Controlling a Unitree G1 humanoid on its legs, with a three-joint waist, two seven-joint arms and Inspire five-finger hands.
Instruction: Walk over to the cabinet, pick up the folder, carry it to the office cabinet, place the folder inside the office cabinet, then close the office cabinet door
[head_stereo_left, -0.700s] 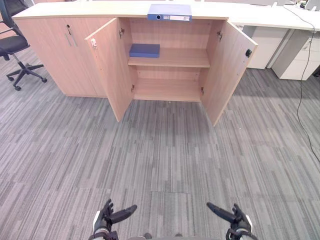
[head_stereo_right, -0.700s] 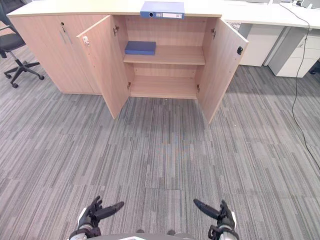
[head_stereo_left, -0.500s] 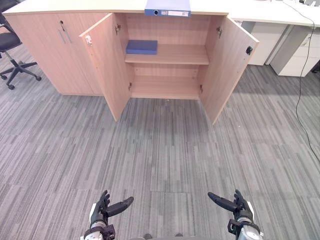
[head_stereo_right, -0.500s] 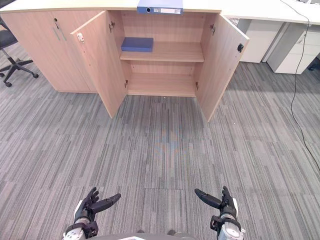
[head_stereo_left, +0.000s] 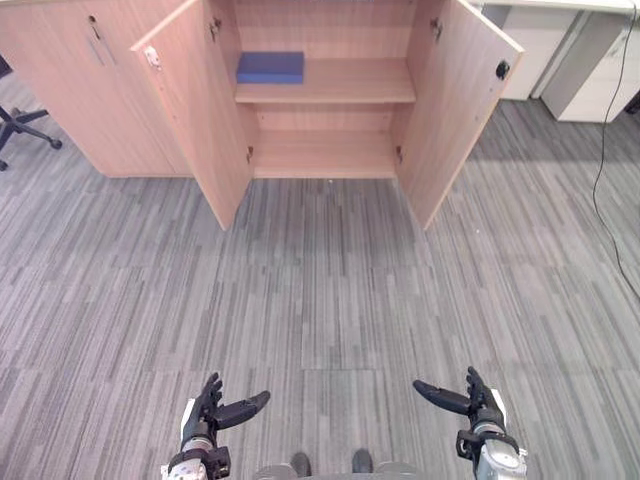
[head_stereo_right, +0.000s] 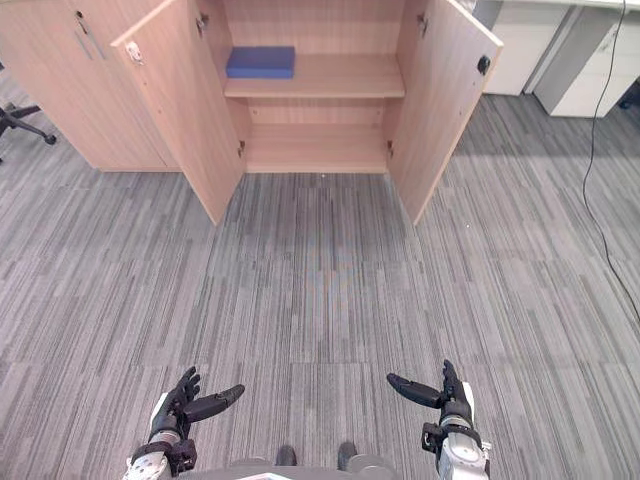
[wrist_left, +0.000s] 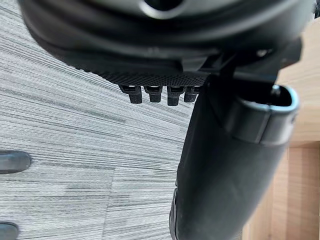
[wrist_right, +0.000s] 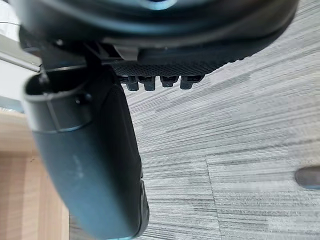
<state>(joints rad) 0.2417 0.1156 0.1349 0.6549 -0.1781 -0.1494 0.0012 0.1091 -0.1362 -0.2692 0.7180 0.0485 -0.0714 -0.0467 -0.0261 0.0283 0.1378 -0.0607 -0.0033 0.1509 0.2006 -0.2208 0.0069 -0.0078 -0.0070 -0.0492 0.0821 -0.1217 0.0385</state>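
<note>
left hand (head_stereo_left: 205, 420): low on the robot's left side, above the carpet. Its fingers are straight and a little spread, and the thumb reaches inward toward the other hand. It holds nothing. In its own wrist view the fingertips (wrist_left: 152, 94) stand in a straight row over the floor.
right hand (head_stereo_left: 480, 410): low on the robot's right side, level with the left one. Its fingers are straight, the thumb points inward, and it is empty. Its wrist view shows the same even row of fingertips (wrist_right: 167, 81).
folder (head_stereo_left: 270, 67): blue, lying flat at the left end of the upper shelf, just beside the hinge side of the left door. It is well apart from both hands.
cabinet (head_stereo_left: 325, 20): light wood, straight ahead across the carpet, with both doors swung wide toward the robot.
left door (head_stereo_left: 195, 110): open, with a small pale catch (head_stereo_left: 152, 57) near its upper outer corner.
right door (head_stereo_left: 460, 110): open, with a dark round knob (head_stereo_left: 501, 70) near its upper outer edge.
upper shelf (head_stereo_left: 350, 94): a wooden board across the opening. The folder rests on its left part.
lower compartment (head_stereo_left: 325, 155): beneath the shelf, with its wooden bottom and back panel in sight.
closed doors (head_stereo_left: 60, 80): the neighbouring part of the unit, left of the open door, with slim handles.
chair base (head_stereo_left: 20, 125): dark, at the far left edge.
white units (head_stereo_left: 585, 70): at the upper right, beyond the right door.
carpet (head_stereo_left: 330, 290): grey striped tiles between the hands and the cabinet.
</note>
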